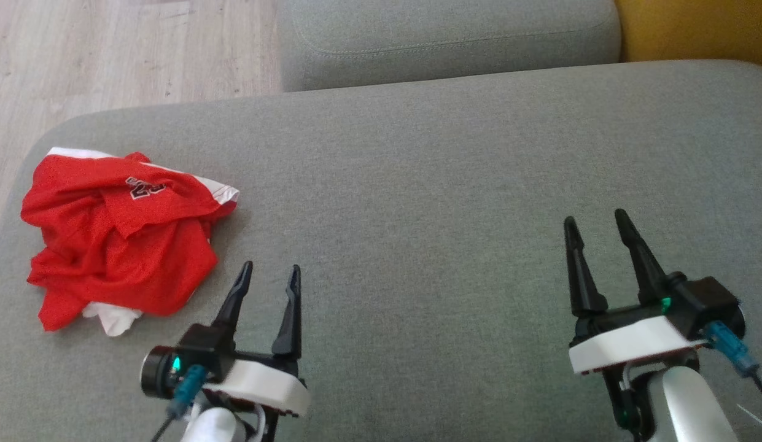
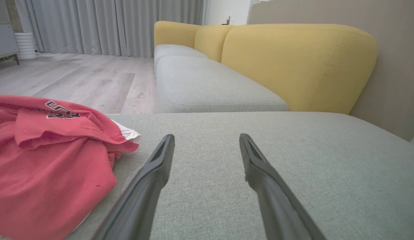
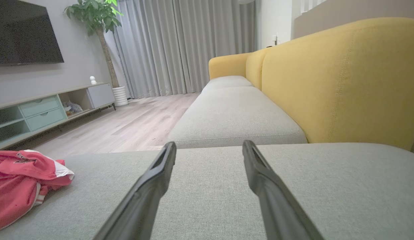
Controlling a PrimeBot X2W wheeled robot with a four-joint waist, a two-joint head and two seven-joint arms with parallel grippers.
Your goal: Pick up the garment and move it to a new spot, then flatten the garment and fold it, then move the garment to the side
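garment (image 1: 120,236): red, crumpled, at the sofa seat's (image 1: 430,184) left end; print looks like a number
left gripper (image 1: 270,273): fingers apart, empty, just beside the garment
right gripper (image 1: 595,221): fingers apart, empty, well apart from it

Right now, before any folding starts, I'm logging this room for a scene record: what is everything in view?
jersey: one, red with white trim, crumpled at the near cushion's left end
seat cushions: three, grey, in a row leading away
backrests: three sections, yellow, along the sofa's right side
floor: one, pale wood, left of the sofa
curtains: one run, grey, far wall
television: one, black, left wall
potted plant: one, green, white pot, beside the curtains
media cabinet: one, pale green and grey, under the television
left jaws: one pair, black fingers, open, right of the jersey, apart from it
right jaws: one pair, black fingers, open, over bare cushion
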